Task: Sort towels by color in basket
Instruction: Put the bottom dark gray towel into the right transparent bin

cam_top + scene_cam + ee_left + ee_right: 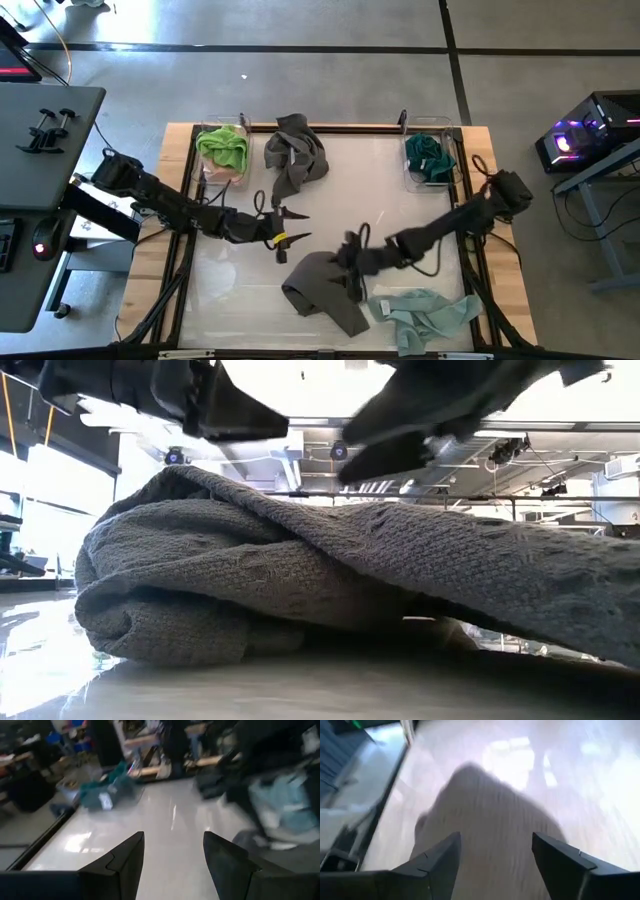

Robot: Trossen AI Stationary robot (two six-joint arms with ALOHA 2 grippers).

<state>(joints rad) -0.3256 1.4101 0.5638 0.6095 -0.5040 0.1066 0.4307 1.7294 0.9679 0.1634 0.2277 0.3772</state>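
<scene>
- The right tool (352,268) hangs over the near middle of the white desk (400,215), directly above a crumpled dark grey knitted towel (322,292); its two dark fingers (435,865) are spread wide with nothing between them, and the right wrist view shows the cloth's ribbed weave filling the gap below.
- That dark grey knitted towel lies in a folded heap on the desk surface, and in the low view (300,580) it fills most of the frame with the arms' dark parts above it.
- The left tool (290,228) sits left of centre over bare desk, its fingers (125,865) parted and empty, between the two dark grey towels and close to both.
- A second dark grey towel (296,152) lies loose at the far side of the desk, between the two far containers.
- A lime green soft towel (224,148) sits bunched in a clear container (243,127) at the far left corner, with a pale cloth under it, too hidden to tell more.
- A dark teal towel (430,155) is bunched in a clear container (410,180) at the far right corner.
- A pale mint towel (425,315) lies spread at the near right edge of the desk, just beside the heaped grey one.
</scene>
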